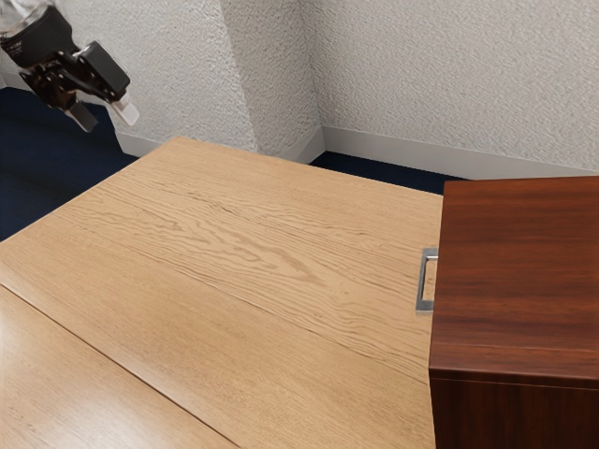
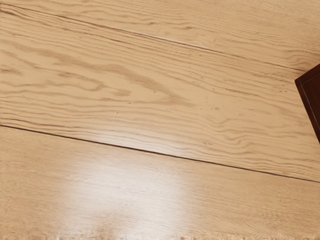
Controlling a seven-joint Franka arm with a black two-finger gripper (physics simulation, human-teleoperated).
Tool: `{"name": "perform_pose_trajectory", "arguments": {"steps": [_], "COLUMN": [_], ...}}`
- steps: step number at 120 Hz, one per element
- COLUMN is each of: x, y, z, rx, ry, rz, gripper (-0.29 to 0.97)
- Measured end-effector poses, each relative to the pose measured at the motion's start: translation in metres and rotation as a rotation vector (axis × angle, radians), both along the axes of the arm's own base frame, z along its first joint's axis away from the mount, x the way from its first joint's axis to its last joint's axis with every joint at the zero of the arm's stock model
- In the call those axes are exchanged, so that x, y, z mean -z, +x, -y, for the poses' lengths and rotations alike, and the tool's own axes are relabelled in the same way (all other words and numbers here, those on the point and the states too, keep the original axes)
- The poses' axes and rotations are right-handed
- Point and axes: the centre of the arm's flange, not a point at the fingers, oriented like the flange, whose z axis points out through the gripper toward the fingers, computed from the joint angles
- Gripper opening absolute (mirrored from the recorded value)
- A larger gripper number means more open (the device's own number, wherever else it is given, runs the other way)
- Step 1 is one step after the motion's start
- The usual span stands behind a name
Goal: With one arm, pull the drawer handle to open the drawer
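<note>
Nearest the exterior camera, a dark wooden cabinet (image 1: 519,281) is seen standing on the light oak counter (image 1: 234,262) at the exterior view's right. The task's thing, a grey metal drawer handle (image 1: 427,279), is mounted on the cabinet face that looks toward the exterior view's left, and it is seen from above as a slim bar held just off that face. No drawer front is seen projecting past the cabinet top, so the drawer is judged shut and the pull not yet begun. In the wrist view, bare counter grain with two board seams is shown, with a dark corner of the cabinet (image 2: 311,97) at the frame's edge. Farthest off, at the exterior view's upper left, the end effector (image 1: 103,114) is held high above the counter's far corner, well apart from the handle, with its two fingers spread and nothing between them. Behind it, a textured white wall (image 1: 421,65) and dark blue floor (image 1: 47,159) are shown. Several faults are judged possible from here: the cabinet face or top may be struck if the long approach is aimed too high or too deep; the bar may be missed if the fingers are not set astride it; the grip may slip, or the whole cabinet be dragged, if the pull is angled away from the drawer's travel.
</note>
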Motion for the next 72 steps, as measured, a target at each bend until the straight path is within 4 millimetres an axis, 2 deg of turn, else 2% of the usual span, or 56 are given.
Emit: {"name": "perform_pose_trajectory", "arguments": {"steps": [8, 26, 32, 39, 43, 49, 56, 63, 72], "x": [0.008, 0.011, 0.025, 0.052, 0.068, 0.091, 0.112, 0.127, 0.159], "y": [-0.001, -0.016, -0.012, 0.004, 0.018, 0.039, 0.05, 0.046, 0.032], "z": [-0.01, -0.024, -0.033, -0.043, -0.036, -0.004, 0.022, 0.027, 0.02], "rx": [-0.019, -0.049, -0.068, -0.083, -0.067, -0.008, 0.034, 0.034, 0.01], "ry": [-0.007, -0.028, -0.049, -0.078, -0.089, -0.101, -0.115, -0.136, -0.19], "rz": [-0.019, -0.068, -0.112, -0.175, -0.21, -0.266, -0.325, -0.369, -0.419], "gripper": [0.66, 0.66, 0.66, 0.66, 0.66, 0.66, 0.64, 0.64, 0.64]}}
